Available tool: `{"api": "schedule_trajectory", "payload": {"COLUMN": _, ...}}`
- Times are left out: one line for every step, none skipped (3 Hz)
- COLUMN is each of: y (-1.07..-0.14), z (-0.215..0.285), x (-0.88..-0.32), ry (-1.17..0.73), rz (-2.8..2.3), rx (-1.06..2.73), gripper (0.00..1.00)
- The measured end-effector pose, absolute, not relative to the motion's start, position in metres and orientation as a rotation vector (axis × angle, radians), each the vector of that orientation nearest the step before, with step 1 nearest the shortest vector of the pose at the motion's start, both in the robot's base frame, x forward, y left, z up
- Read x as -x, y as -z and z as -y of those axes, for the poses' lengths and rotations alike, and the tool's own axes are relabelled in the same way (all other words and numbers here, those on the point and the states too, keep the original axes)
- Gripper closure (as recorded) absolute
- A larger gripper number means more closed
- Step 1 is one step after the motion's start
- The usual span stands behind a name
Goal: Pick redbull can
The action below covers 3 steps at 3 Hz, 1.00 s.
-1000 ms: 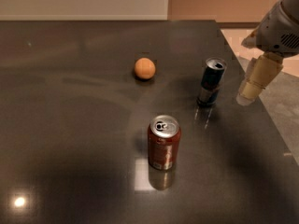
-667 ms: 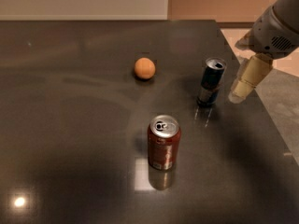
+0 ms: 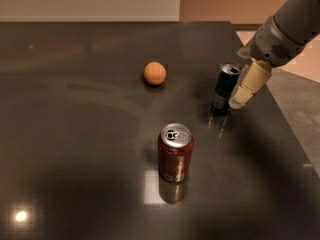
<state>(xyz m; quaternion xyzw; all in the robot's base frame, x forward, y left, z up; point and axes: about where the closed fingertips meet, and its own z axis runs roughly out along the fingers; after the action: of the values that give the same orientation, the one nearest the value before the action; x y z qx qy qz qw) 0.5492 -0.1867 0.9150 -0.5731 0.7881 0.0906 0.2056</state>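
The redbull can (image 3: 224, 88) is a slim dark blue-and-silver can with a silver top. It stands upright on the dark table (image 3: 75, 134), right of centre. My gripper (image 3: 241, 94) comes in from the upper right on a grey arm. Its cream fingers (image 3: 248, 84) hang right beside the can's right side, close to touching it.
A shorter red soda can (image 3: 175, 152) stands upright in front of the redbull can, toward the middle. An orange ball (image 3: 155, 73) lies left of the redbull can. The table's right edge (image 3: 285, 129) runs close behind my gripper, with floor beyond it.
My gripper has moved left and slightly down, closing the gap to the redbull can's right side. The cans and the ball have not moved.
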Motion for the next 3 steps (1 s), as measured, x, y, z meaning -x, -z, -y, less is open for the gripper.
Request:
{"api": "schedule_trajectory", "payload": {"y": -0.9084, "z": 0.1797, "x": -0.5556, "ry": -0.285, "rz": -2.18, "rx": 1.595, "gripper": 0.18}}
{"api": "schedule_trajectory", "payload": {"y": -0.9064, "z": 0.1767, "x": -0.5581, "ry": -0.309, "rz": -2.168, "rx": 1.589, "gripper": 0.42}}
{"api": "schedule_trajectory", "payload": {"y": -0.9107, "z": 0.1731, "x": -0.558, "ry": -0.338, "rz": -2.15, "rx": 1.585, "gripper": 0.64}}
